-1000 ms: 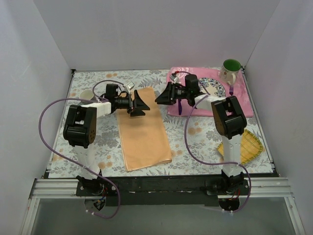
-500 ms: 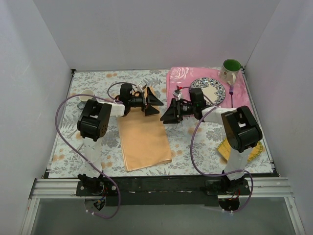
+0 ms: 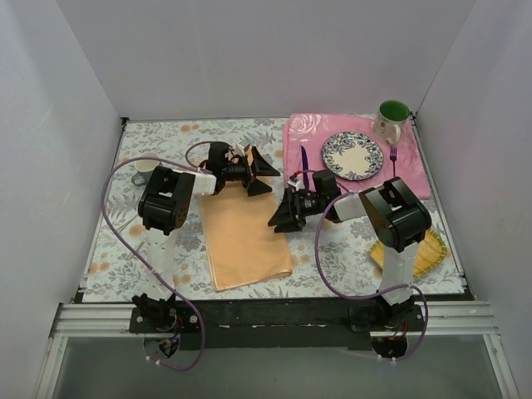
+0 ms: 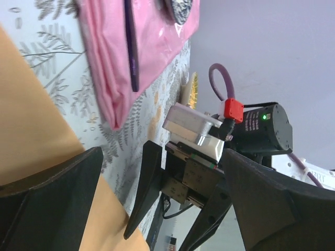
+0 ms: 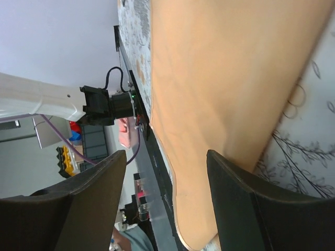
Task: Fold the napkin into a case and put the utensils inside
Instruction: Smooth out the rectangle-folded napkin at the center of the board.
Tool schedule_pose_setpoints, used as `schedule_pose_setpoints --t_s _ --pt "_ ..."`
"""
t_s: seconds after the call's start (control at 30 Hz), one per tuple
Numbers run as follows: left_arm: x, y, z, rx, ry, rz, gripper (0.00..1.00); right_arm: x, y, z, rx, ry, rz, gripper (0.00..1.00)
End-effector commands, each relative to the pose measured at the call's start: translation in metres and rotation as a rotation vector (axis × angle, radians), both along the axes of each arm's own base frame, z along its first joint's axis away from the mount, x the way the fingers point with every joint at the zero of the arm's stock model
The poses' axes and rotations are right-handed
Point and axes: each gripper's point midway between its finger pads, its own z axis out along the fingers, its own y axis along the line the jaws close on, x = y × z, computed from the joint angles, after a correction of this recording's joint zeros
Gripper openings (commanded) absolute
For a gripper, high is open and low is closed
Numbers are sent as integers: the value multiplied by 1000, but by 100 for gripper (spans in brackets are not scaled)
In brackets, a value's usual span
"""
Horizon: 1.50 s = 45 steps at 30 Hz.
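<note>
Quick count: one peach napkin [image 3: 245, 237], folded into a long strip, lying flat on the floral surface [image 3: 162, 133] between the two arms. There are two utensils on the one pink placemat [image 3: 316, 129]. One purple knife [image 3: 304, 162] is left of the single plate [image 3: 353, 155], and one fork [image 3: 393, 156] is right of it, near one of the two mugs [image 3: 391, 119]. One yellow mat [image 3: 432, 248] sits by the right arm. The left gripper [image 3: 264, 173] hangs over the napkin's far end, jaws spread wide, holding nothing. The right gripper [image 3: 280, 214] is at the napkin's right edge, jaws apart too, also empty.
</note>
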Motion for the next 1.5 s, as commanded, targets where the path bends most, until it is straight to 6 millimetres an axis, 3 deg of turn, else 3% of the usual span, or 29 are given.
schedule_pose_setpoints --t_s 0.0,0.2,0.4,0.63,0.97,1.17,1.4,1.47 --pt "6 1 -23 42 57 21 98 -15 -4 -16 -5 37 15 72" --pt "13 5 -44 100 90 42 98 -43 -15 -24 -38 121 49 72" --pt "15 14 -61 138 125 69 98 -60 -21 -17 -70 85 116 76" --pt "16 15 -64 142 122 71 98 -105 -39 -29 -137 136 226 77" --pt "18 16 -66 145 113 71 98 -133 -53 -32 -154 199 305 79" --pt "17 14 -54 112 81 61 98 -137 -52 -27 -169 127 344 79" --pt "17 9 -27 72 17 34 98 -127 -43 0 -132 -15 343 78" --pt "15 6 -3 25 -12 23 98 -116 -37 12 -93 -86 324 78"
